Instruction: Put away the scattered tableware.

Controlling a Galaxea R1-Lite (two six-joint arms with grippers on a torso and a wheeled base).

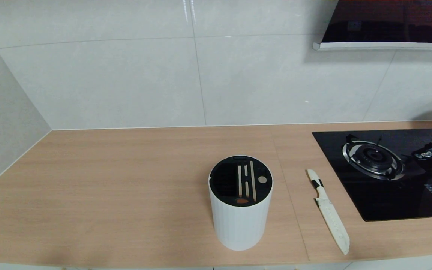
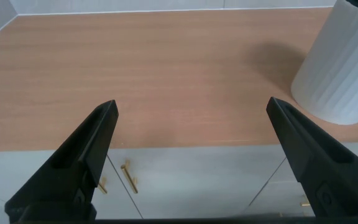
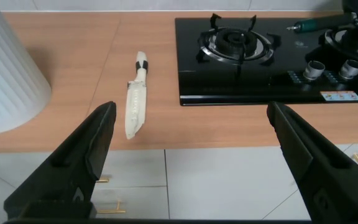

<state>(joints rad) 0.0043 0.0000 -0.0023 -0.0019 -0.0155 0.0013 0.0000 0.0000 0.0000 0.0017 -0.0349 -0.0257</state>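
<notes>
Right gripper (image 3: 191,111), jaws wide and empty, off the counter's (image 1: 126,180) front edge. The knife (image 3: 135,102) lies just ahead, between the white slotted knife holder (image 1: 240,213) and the gas hob (image 1: 354,195), with its long axis front to back and its handle toward the wall. Left gripper (image 2: 191,109), equally wide, is on the holder's far side, so the right arm is judged nearer

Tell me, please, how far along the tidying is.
Nothing looks done: the white black-banded knife lies flat on the wooden counter beside the white ribbed cylindrical holder. Nothing is in hand: left gripper and right gripper are open, empty. Still to do: grasp the knife and slot it in.
</notes>
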